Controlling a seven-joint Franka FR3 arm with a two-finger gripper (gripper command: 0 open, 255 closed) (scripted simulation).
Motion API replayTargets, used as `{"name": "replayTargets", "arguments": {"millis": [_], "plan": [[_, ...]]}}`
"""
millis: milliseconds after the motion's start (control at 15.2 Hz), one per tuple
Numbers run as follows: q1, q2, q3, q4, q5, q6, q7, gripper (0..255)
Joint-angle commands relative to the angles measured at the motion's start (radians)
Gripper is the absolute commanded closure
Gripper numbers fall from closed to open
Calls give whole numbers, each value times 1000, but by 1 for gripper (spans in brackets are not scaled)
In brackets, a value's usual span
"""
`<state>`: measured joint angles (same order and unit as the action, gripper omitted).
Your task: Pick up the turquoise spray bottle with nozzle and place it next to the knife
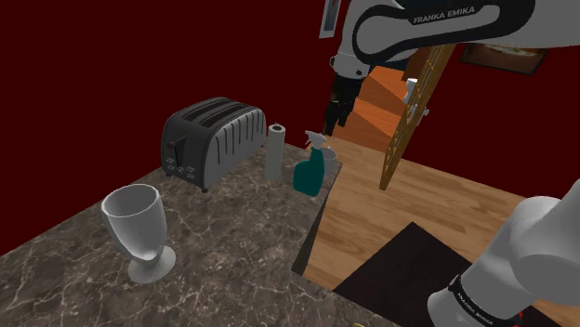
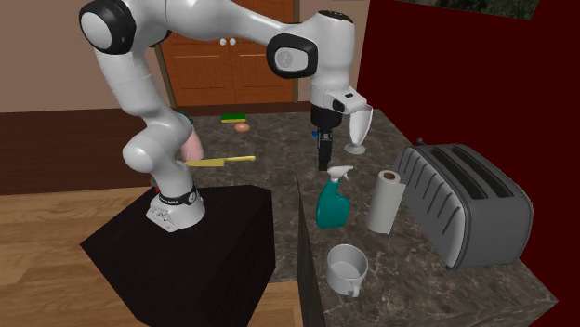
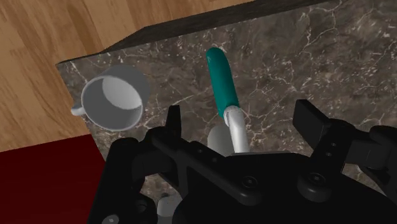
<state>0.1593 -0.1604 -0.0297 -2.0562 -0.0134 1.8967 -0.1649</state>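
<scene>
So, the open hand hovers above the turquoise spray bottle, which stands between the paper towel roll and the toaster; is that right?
Not quite: the paper towel roll stands between the spray bottle and the toaster, as the second exterior view shows. The open hand does hover above the bottle.

A dark marbled worktop [image 1: 223, 265] carried a toaster [image 1: 209, 139], with a white paper roll [image 1: 275, 149] upright just beside it. A whitish-grey goblet [image 1: 138, 228] stood well apart from both, toward the shoulder view's lower left. A grey mug [image 2: 346, 268] sat near the worktop's edge. Wood floor [image 1: 409, 200] lay beyond, under dark red walls [image 1: 139, 56].
</scene>
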Motion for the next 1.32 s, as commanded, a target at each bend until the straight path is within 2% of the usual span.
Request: {"name": "replayTargets", "arguments": {"millis": [0,66,594,1056,1122,1254], "plan": [[11,86,6,56,11,25,-24,0],[14,110,8,75,14,28,-31,0],[13,134,9,-1,14,128,-32,0],[13,134,9,-1,14,128,-32,0],[13,134,9,-1,14,128,-32,255],[13,134,9,-1,14,128,-32,255]]}}
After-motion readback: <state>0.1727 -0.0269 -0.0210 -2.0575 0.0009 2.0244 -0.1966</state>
